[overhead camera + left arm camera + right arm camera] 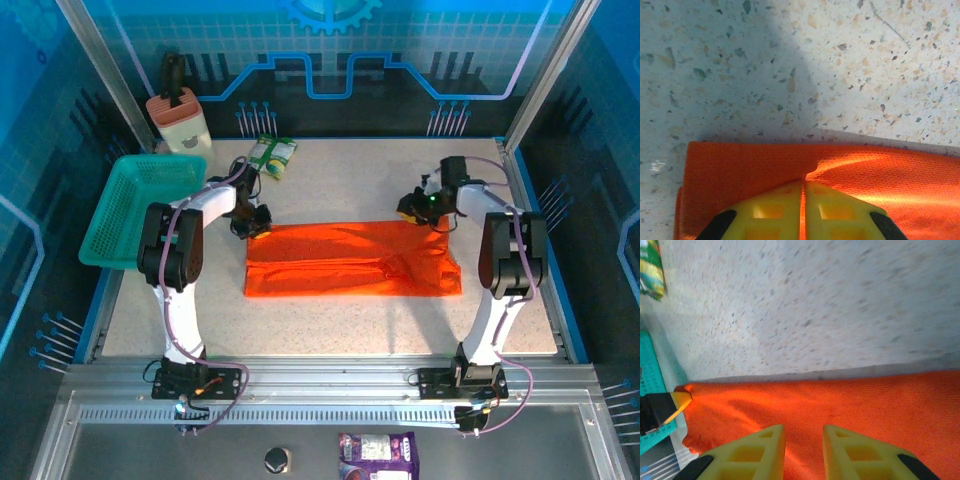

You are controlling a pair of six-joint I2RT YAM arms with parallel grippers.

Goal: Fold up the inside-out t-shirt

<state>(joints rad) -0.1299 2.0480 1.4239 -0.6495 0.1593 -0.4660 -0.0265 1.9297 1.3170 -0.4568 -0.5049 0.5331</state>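
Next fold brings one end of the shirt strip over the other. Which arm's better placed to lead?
Left, probably. The left gripper is pinched shut on the far-left corner of the t-shirt; the right gripper has its jaws apart over the far edge, grip unclear.

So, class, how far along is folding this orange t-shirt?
Done: the t-shirt lies folded into a long flat band. In hand: the left gripper is shut on its far left corner; the right gripper sits at the far right edge, grip unclear. Left: probably folding the band shorter.
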